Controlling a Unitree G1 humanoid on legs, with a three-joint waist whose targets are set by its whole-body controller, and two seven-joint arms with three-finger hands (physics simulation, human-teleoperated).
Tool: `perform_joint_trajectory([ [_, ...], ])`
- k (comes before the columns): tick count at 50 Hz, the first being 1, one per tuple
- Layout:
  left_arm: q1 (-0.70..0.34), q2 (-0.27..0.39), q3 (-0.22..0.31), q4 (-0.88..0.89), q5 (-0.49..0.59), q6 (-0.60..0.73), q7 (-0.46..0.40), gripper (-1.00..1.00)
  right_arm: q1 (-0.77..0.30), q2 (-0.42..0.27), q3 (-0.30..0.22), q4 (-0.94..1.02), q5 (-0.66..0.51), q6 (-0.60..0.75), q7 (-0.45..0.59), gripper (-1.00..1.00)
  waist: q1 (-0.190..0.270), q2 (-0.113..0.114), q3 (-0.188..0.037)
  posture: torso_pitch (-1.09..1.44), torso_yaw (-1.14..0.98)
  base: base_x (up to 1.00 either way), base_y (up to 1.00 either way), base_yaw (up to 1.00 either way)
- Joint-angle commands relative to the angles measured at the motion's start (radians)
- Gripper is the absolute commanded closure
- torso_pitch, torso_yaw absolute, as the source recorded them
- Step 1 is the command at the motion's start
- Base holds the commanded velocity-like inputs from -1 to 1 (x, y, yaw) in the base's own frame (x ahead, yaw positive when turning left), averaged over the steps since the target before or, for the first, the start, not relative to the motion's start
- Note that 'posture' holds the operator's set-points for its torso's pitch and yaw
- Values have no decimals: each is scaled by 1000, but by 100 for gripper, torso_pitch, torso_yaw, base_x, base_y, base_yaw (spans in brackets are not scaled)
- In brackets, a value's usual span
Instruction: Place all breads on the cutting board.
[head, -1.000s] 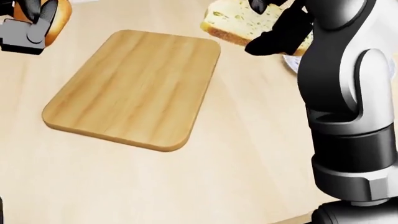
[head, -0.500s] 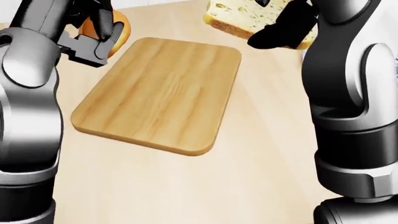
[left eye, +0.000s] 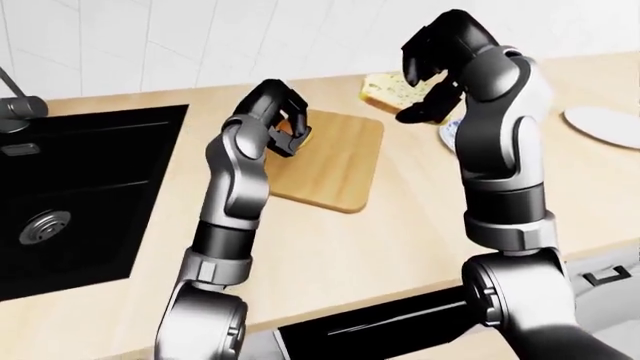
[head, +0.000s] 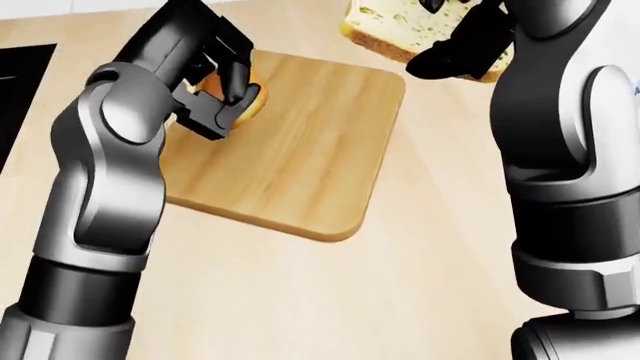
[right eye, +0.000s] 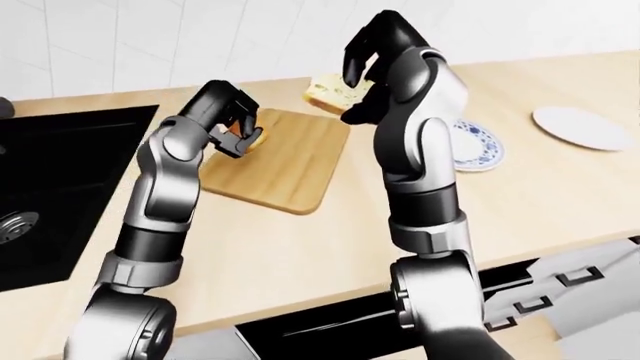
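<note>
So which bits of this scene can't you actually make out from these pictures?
- Bun, all views: mostly covered by the left hand; whether it touches the cutting board is unclear.
- Bread slice, head view: cut off by the top edge and partly hidden by the right hand.
- Patterned plate: the right arm hides part of it in both eye views.

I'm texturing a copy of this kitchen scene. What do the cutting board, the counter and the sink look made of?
Cutting board: wood, satin, with streaky amber grain and rounded corners. Counter: paler wood or wood-look laminate, matte, with faint grain. Sink: matte black, perhaps composite or coated metal; its drain looks metallic.
</note>
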Motion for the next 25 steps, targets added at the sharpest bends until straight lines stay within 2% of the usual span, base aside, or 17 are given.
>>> perform_joint_trajectory([
  [1,-20,-10,6,-38,13,-28,16,100,-38,-11,-8,-32,-5,-16,-17,100,-2,-4,-26,0,0,0,0,0],
  [3,-14,-14,4,-31,21,-35,19,98,-33,-10,-8,-33,-3,-18,-19,100,-2,-5,-26,0,0,0,0,0],
  [4,-13,-14,4,-27,23,-40,22,82,-31,-10,-7,-34,-2,-18,-18,100,-2,-6,-25,0,0,0,0,0],
  [15,8,-21,3,-16,61,-55,22,4,-21,-8,-6,-33,2,-24,-23,100,-6,-12,-25,0,0,0,0,0],
  [20,5,-15,10,-8,62,-61,23,-1,-21,-7,-5,-30,2,-25,-24,100,-8,-13,-25,0,0,0,0,0],
  [23,6,-11,12,-7,61,-64,24,-12,-23,-7,-6,-27,3,-26,-25,100,-10,-12,-27,0,0,0,0,0],
  [25,12,-11,11,-31,65,-53,9,-35,-26,-7,-4,-30,0,-22,-21,100,-11,-11,-27,0,0,0,0,0],
])
